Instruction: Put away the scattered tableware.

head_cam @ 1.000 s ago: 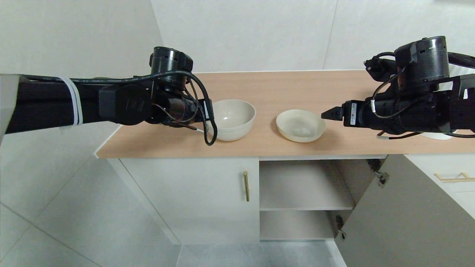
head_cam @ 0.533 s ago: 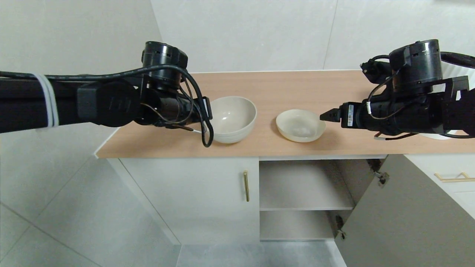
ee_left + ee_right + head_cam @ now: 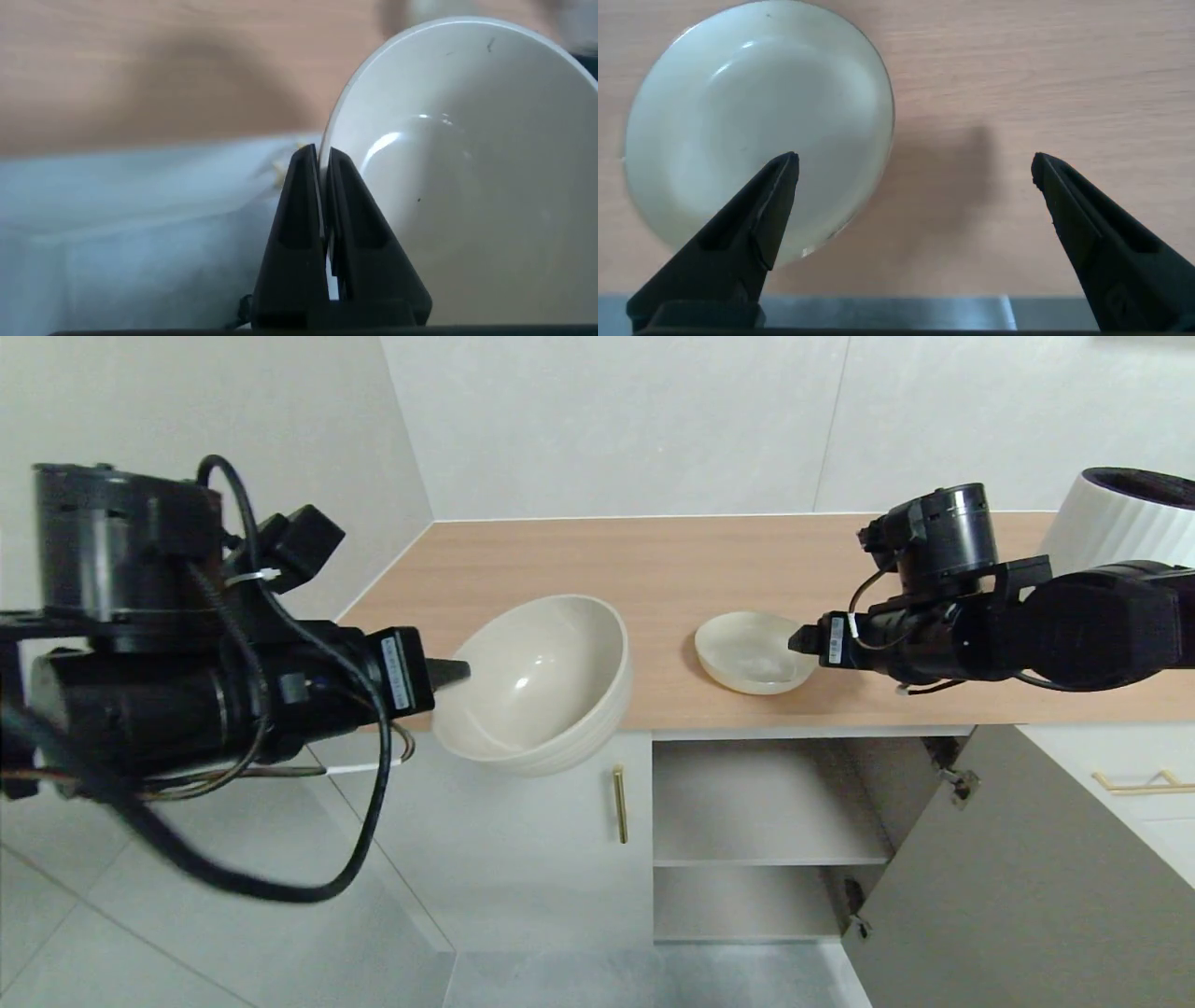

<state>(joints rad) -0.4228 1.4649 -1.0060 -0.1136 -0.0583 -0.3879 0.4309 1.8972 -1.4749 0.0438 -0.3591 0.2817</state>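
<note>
Item: large bowl [image 3: 537,686], being carried off the counter [image 3: 672,560] where it was resting a second ago.
It is being held tilted before the counter's front edge, its rim clamped by the left gripper [image 3: 325,233]. The right gripper [image 3: 913,161], brought nearer, is being held wide apart astride the rim of the small bowl [image 3: 757,131]. The ribbed white vessel [image 3: 1120,513] is being cut off by the frame edge.

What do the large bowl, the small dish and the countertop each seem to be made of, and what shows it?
The large bowl: probably glazed ceramic or melamine; cream, glossy, with a sharp light glint inside.
The small dish: similar cream material, duller sheen; cannot tell which.
The countertop: wood or wood-look laminate; matte, tan with fine straight grain.
</note>
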